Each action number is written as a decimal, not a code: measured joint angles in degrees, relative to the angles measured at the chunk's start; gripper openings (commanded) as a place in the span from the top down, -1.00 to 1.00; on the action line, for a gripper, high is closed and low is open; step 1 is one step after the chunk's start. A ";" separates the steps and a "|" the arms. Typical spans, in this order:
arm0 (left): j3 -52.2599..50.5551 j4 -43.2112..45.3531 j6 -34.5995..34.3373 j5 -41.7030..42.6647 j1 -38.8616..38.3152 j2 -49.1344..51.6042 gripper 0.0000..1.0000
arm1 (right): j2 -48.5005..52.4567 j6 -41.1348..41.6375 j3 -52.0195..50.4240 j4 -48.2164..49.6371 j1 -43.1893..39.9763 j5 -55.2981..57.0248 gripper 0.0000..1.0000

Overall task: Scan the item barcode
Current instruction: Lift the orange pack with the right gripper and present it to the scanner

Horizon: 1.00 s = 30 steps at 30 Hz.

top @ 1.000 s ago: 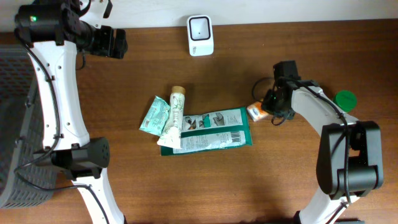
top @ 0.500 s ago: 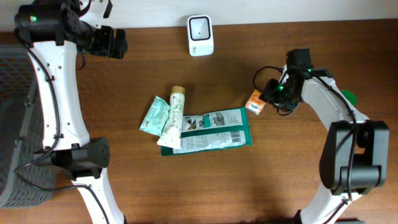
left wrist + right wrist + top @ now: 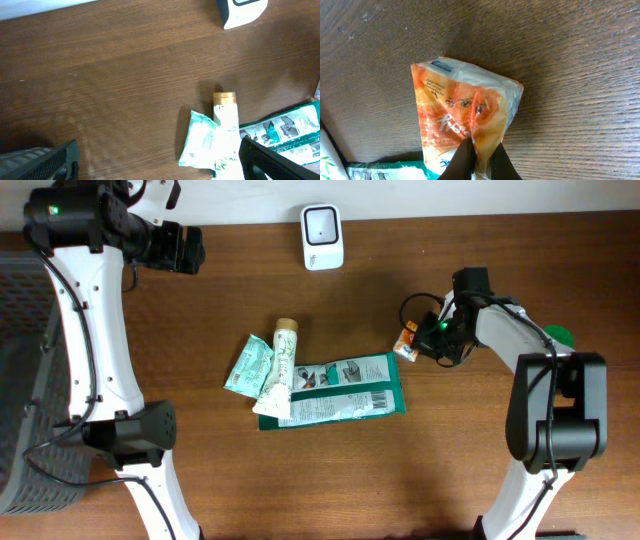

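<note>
Brown wooden tabletop (image 3: 300,480) is bearing the orange packet (image 3: 465,110) toward its right side. The right gripper (image 3: 481,152) is apparently pinching its edge, jaws closed. The scanner (image 3: 322,237) is lying ahead-left, and the left gripper (image 3: 188,250) is hanging wide open, farther off.

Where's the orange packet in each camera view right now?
Overhead: orange packet right of centre, by the green pack's right end.
Left wrist: not clearly in it.
Right wrist: centre of frame.
Shared landmark: green pack, lower right in left wrist, bottom-left in right wrist.
</note>
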 measured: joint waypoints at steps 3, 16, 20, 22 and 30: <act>0.00 0.00 0.02 -0.02 0.00 0.00 -0.98 | -0.02 -4.39 0.50 -2.99 -1.07 -6.05 0.92; 0.00 0.00 0.00 0.00 0.00 0.00 -0.99 | -7.69 -25.05 1.44 -9.20 -4.90 -63.25 0.92; 0.00 0.13 0.00 -0.02 0.00 0.00 -0.98 | -11.93 -44.17 1.57 -36.24 -5.14 -64.43 0.92; 0.00 0.02 0.00 -0.02 0.00 0.00 -0.98 | -16.44 -59.06 1.77 -48.06 -6.75 -65.05 0.92; 0.00 0.02 0.02 0.00 0.00 0.00 -0.98 | -16.70 -78.12 -0.11 -43.52 -6.75 -65.35 0.92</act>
